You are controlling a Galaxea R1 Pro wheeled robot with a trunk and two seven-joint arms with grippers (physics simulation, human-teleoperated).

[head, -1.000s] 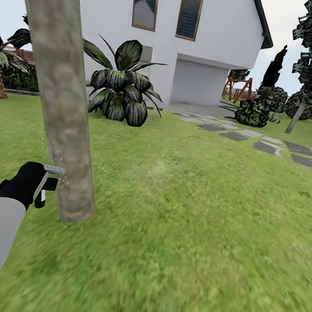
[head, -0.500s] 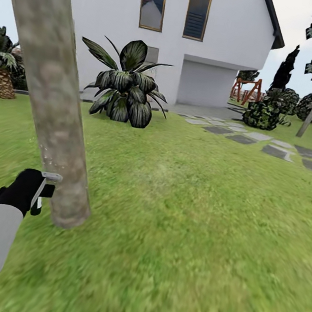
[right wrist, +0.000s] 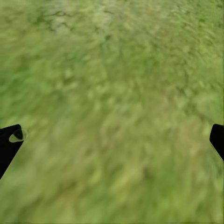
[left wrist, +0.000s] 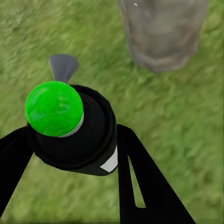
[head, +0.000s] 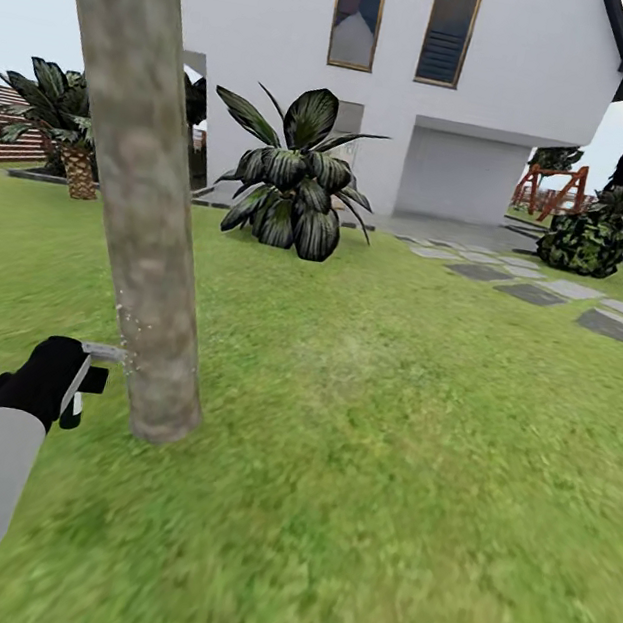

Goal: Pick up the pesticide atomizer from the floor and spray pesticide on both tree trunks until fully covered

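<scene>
Left gripper clamps its black fingers on the pesticide atomizer, green cap up, grey nozzle aimed at the tree trunk just beside it, low near the base. Fine droplets speckle the bark there. Right gripper hangs over bare lawn, fingers spread wide, holding nothing. White house beyond.

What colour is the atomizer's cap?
Bright green, on the atomizer's cap, clearest in the left wrist view.
</scene>
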